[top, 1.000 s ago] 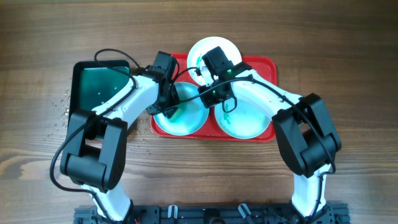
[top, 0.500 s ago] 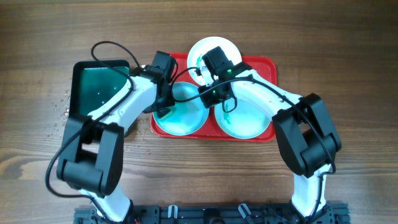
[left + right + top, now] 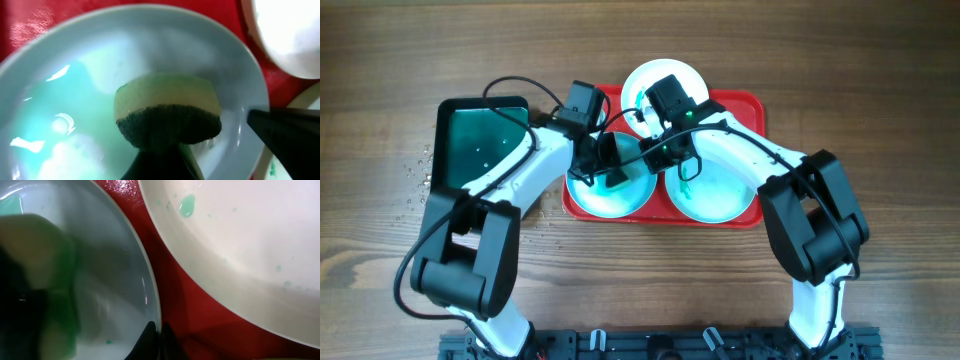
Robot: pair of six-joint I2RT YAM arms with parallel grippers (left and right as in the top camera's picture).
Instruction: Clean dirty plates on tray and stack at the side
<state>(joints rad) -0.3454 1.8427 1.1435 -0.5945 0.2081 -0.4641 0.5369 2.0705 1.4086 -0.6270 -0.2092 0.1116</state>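
The red tray (image 3: 755, 105) holds three plates. The white plate (image 3: 660, 80) is at the back and bears teal smears (image 3: 186, 205). Two aqua plates lie in front, one on the left (image 3: 605, 198) and one on the right (image 3: 715, 195). My left gripper (image 3: 608, 160) is shut on a yellow-and-green sponge (image 3: 167, 112) and presses it onto the left aqua plate (image 3: 75, 100). My right gripper (image 3: 157, 335) is shut on that plate's right rim (image 3: 145, 280), with its fingers pinching the edge over the red tray (image 3: 185, 295).
A smaller dark green tray (image 3: 480, 140) lies left of the red tray and looks wet inside. Water droplets (image 3: 423, 170) dot the wooden table to its left. The two arms come close together over the red tray.
My left gripper has swept the sponge from the left aqua plate's left side rightward toward its middle. The right gripper has not moved.
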